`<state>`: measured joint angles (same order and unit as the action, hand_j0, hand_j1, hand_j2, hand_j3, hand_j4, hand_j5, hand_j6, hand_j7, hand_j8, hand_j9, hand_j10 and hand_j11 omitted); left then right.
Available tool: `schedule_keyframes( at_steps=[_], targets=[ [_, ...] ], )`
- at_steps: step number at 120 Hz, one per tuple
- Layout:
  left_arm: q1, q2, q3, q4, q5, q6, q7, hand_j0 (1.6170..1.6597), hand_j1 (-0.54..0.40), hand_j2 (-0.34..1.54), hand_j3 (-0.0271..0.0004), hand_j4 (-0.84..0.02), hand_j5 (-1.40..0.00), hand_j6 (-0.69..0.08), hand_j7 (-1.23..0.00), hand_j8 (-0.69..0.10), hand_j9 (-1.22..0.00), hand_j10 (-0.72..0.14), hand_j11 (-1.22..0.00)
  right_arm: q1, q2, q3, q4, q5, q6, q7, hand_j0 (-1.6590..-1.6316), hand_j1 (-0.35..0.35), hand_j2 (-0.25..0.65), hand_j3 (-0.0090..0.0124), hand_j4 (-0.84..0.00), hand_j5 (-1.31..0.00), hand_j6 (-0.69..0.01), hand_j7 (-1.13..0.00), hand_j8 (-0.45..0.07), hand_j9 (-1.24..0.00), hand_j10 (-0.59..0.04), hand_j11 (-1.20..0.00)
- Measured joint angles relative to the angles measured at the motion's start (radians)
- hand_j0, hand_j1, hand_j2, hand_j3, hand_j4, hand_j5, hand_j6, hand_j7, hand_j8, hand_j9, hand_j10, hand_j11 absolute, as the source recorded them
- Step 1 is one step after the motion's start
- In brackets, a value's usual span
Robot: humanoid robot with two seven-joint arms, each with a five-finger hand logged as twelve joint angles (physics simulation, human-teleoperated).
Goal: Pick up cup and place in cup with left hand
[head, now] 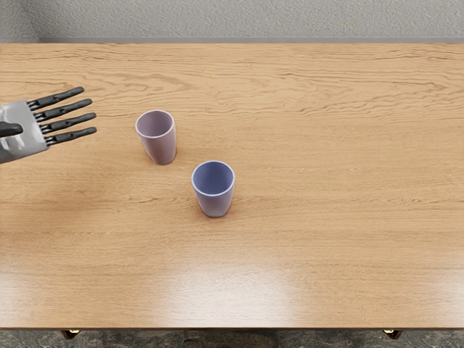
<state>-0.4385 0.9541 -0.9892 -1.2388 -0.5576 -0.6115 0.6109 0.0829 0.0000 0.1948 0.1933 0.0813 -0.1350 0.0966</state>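
Note:
My left hand (67,116) reaches in from the picture's left edge, its dark fingers straight and spread, holding nothing. A pinkish-mauve cup (161,145) stands upright to the right of the fingertips, apart from them. Nearer the front and further right, a second cup (215,202), blue inside and pale purple outside, is also upright. The two cups stand separately, with a small gap of table between them. Both openings face up, and nothing shows inside either one.
The wooden table (341,196) spans the picture's width. Its back edge runs below a grey wall (246,18), and its front edge lies near the picture's bottom.

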Motion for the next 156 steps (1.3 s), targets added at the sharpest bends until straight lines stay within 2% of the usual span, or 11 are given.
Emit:
schedule_keyframes(
  at_steps=[14, 29, 41, 45, 64, 82, 95, 109, 133, 140, 156],
  targets=[
    [-0.012, -0.006, 0.001, 0.006, 0.036, 0.000, 0.000, 1.6581, 0.329, 0.00, 0.0000, -0.011, -0.02, -0.010, -0.02, -0.010, -0.02, -0.012, -0.02, -0.003, 0.000, 0.000, 0.000, 0.000, 0.000, -0.001, -1.6581, -0.349, 0.000, 0.0000, 0.000, 0.00, 0.000, 0.00, 0.000, 0.00, 0.000, 0.00],
    [-0.121, -0.022, 0.003, 0.006, 0.203, 0.000, 0.000, 1.6581, 0.330, 0.00, 0.0000, -0.011, -0.02, -0.010, -0.02, -0.010, -0.02, -0.012, -0.02, -0.010, 0.000, 0.000, 0.000, 0.000, 0.000, -0.001, -1.6581, -0.349, 0.000, 0.0000, 0.000, 0.00, 0.000, 0.00, 0.000, 0.00, 0.000, 0.00],
    [-0.198, -0.092, 0.006, -0.007, 0.378, 0.000, 0.000, 1.6581, 0.330, 0.00, 0.0000, -0.012, -0.02, -0.011, -0.02, -0.011, -0.02, -0.012, -0.02, -0.012, 0.000, 0.000, 0.000, 0.000, 0.000, -0.001, -1.6581, -0.349, 0.000, 0.0000, 0.000, 0.00, 0.000, 0.00, 0.000, 0.00, 0.000, 0.00],
    [-0.232, -0.110, 0.006, -0.023, 0.450, 0.000, 0.000, 1.6581, 0.330, 0.00, 0.0000, -0.012, -0.02, -0.011, -0.02, -0.011, -0.02, -0.013, -0.02, -0.013, 0.000, 0.000, 0.000, 0.000, 0.000, -0.001, -1.6581, -0.349, 0.000, 0.0000, 0.000, 0.00, 0.000, 0.00, 0.000, 0.00, 0.000, 0.00],
    [-0.321, -0.145, 0.008, -0.169, 0.767, 0.000, 0.000, 1.6581, 0.329, 0.00, 0.0000, -0.015, -0.02, -0.015, -0.02, -0.015, -0.02, -0.015, -0.02, -0.014, 0.000, 0.000, 0.000, 0.000, 0.000, -0.002, -1.6581, -0.349, 0.000, 0.0000, 0.000, 0.00, 0.000, 0.00, 0.000, 0.00, 0.000, 0.00],
    [-0.410, -0.237, 0.010, -0.245, 1.011, 0.000, 0.000, 1.6581, 0.321, 0.01, 0.0000, -0.023, -0.03, -0.023, -0.03, -0.023, -0.03, -0.023, -0.03, -0.014, 0.000, 0.000, 0.000, 0.000, 0.000, -0.002, -1.6581, -0.349, 0.000, 0.0000, 0.000, 0.00, 0.000, 0.00, 0.000, 0.00, 0.000, 0.00],
    [-0.432, -0.332, 0.012, -0.291, 1.209, 0.000, 0.000, 1.6581, 0.316, 0.01, 0.0000, -0.028, -0.04, -0.028, -0.04, -0.028, -0.04, -0.028, -0.04, -0.014, 0.000, 0.000, 0.000, 0.000, 0.000, -0.002, -1.6581, -0.349, 0.000, 0.0000, 0.000, 0.00, 0.000, 0.00, 0.000, 0.00, 0.000, 0.00],
    [-0.443, -0.371, 0.013, -0.338, 1.371, 0.001, 0.000, 1.6581, 0.302, 0.01, 0.0000, -0.040, -0.05, -0.040, -0.05, -0.040, -0.05, -0.039, -0.05, -0.014, 0.000, 0.000, 0.000, 0.000, 0.001, -0.002, -1.6581, -0.349, 0.000, 0.0000, 0.000, 0.00, 0.000, 0.00, 0.000, 0.00, 0.000, 0.00],
    [-0.428, -0.511, 0.016, -0.385, 1.704, 0.001, 0.000, 1.6581, 0.258, 0.02, 0.0000, -0.077, -0.10, -0.077, -0.10, -0.077, -0.10, -0.076, -0.10, -0.014, 0.000, 0.000, 0.000, 0.000, 0.000, -0.002, -1.6581, -0.349, 0.000, 0.0000, 0.000, 0.00, 0.000, 0.00, 0.000, 0.00, 0.000, 0.00],
    [-0.417, -0.548, 0.036, -0.403, 1.783, 0.001, 0.000, 1.6581, 0.248, 0.02, 0.0000, -0.086, -0.11, -0.086, -0.11, -0.086, -0.11, -0.085, -0.11, -0.014, 0.000, 0.000, 0.000, 0.000, 0.000, -0.002, -1.6581, -0.349, 0.000, 0.0000, 0.000, 0.00, 0.000, 0.00, 0.000, 0.00, 0.000, 0.00],
    [-0.388, -0.555, 0.130, -0.433, 1.859, 0.001, 0.000, 1.6581, 0.232, 0.02, 0.0000, -0.098, -0.13, -0.099, -0.13, -0.098, -0.13, -0.098, -0.13, -0.014, 0.000, 0.000, 0.000, 0.000, 0.000, -0.002, -1.6581, -0.349, 0.000, 0.0000, 0.000, 0.00, 0.000, 0.00, 0.000, 0.00, 0.000, 0.00]
  ],
)
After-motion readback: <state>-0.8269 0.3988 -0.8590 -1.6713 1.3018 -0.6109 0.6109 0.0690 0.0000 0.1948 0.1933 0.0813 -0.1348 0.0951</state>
